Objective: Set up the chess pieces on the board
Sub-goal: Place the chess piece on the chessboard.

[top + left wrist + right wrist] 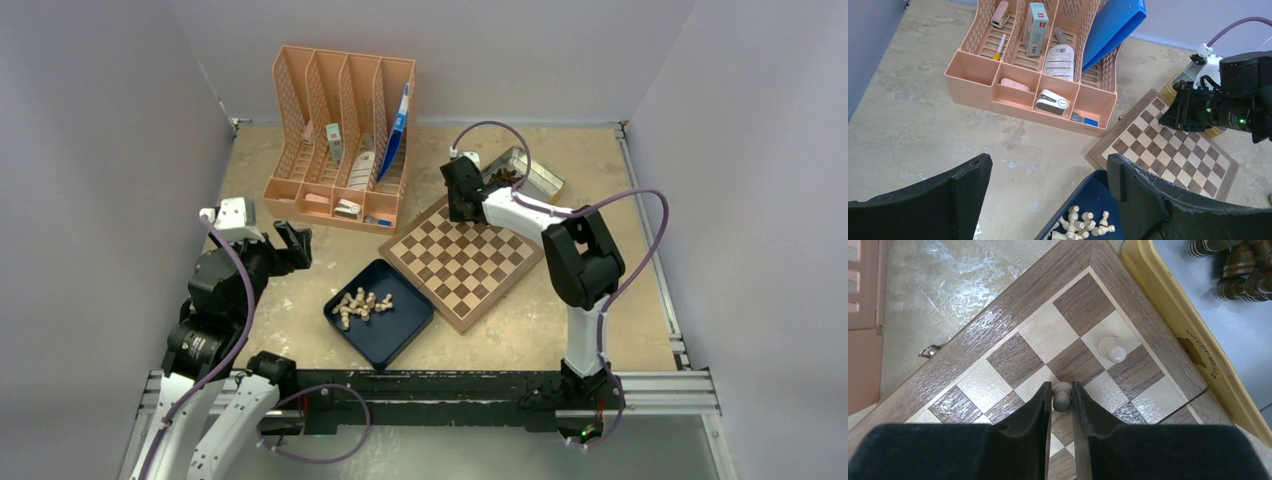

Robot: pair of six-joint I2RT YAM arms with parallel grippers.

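Observation:
The board (462, 262) lies at an angle in the middle of the table. My right gripper (462, 208) hovers over its far corner, shut on a pale chess piece (1062, 396) pinched between the fingertips just above the squares. Another pale piece (1112, 348) stands on a light square near that corner of the board (998, 365). Several more pale chess pieces (360, 303) lie in a heap in a dark blue tray (395, 335). My left gripper (1048, 175) is open and empty, raised over bare table left of the tray, with the heap of pieces (1083, 227) off to its right.
A peach desk organizer (340, 140) with stationery and a blue folder stands at the back left. A yellow-rimmed tray (1168, 305) holding dark chess pieces (1238, 270) sits just beyond the board's far corner. Grey walls close in three sides.

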